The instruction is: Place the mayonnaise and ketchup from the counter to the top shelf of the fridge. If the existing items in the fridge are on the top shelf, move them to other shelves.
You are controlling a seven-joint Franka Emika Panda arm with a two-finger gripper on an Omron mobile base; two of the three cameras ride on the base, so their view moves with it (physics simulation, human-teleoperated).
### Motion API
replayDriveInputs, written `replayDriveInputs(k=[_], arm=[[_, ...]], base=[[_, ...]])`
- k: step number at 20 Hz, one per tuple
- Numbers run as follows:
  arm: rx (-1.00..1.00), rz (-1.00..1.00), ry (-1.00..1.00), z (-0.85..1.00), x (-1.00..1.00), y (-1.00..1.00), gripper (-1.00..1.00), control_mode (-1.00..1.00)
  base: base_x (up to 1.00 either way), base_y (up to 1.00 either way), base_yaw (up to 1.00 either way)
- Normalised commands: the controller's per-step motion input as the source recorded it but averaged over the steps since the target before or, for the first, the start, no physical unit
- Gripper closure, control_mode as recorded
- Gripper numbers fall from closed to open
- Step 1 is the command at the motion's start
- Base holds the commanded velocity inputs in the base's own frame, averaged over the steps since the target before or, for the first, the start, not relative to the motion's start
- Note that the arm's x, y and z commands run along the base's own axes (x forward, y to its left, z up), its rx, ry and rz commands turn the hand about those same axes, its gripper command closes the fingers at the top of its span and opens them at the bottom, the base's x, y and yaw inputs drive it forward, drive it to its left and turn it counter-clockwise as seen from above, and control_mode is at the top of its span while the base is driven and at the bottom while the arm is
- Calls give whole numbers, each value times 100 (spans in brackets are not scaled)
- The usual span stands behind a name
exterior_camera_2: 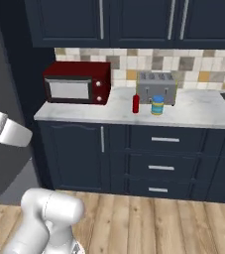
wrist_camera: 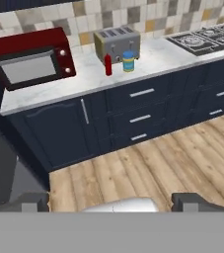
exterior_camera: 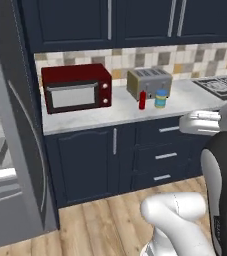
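Hand view: jaws wide open, holding nothing, gripper [wrist_camera: 111,201] up over the wood floor [wrist_camera: 148,168], well apart from the desk [wrist_camera: 84,74]; the two dark fingertips [wrist_camera: 34,201] sit at the bottom edge with a broad gap between them.

Ketchup [wrist_camera: 108,65] and mayo [wrist_camera: 128,62] stand upright on the desk, just beside each other, ketchup left, mayo right. Both sit just in front of the toaster [wrist_camera: 116,43]. The two don't touch.

Red microwave [wrist_camera: 32,59] is on the left part of the desk, well apart from the bottles. Hob [wrist_camera: 207,37] is at the far right end.

Left base view: same layout, ketchup [exterior_camera: 142,100] left of mayo [exterior_camera: 160,98], toaster [exterior_camera: 149,82] behind them, microwave [exterior_camera: 76,88] to the left. Grey fridge door [exterior_camera: 15,150] stands along the left edge, near side. Navy drawers [exterior_camera: 165,155] with silver handles are below the desk.

Right base view: ketchup [exterior_camera_2: 136,103] and mayo [exterior_camera_2: 157,105] are near the desk's front edge, with the toaster [exterior_camera_2: 156,87] behind and the microwave [exterior_camera_2: 77,82] left.
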Motion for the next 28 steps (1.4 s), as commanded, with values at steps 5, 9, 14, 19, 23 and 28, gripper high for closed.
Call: replayDriveInputs(k=[5, 9, 14, 19, 23, 28], arm=[[0, 0, 0, 0, 0, 0, -100, 100], [0, 0, 0, 0, 0, 0, -100, 100], [0, 0, 0, 0, 0, 0, -100, 100], [0, 0, 0, 0, 0, 0, -100, 100], [0, 0, 0, 0, 0, 0, -100, 100], [0, 0, 0, 0, 0, 0, -100, 100]], base=[[80, -95, 5], [64, -74, 11], [47, -39, 6], [56, 0, 7], [64, -10, 6], [37, -16, 7]])
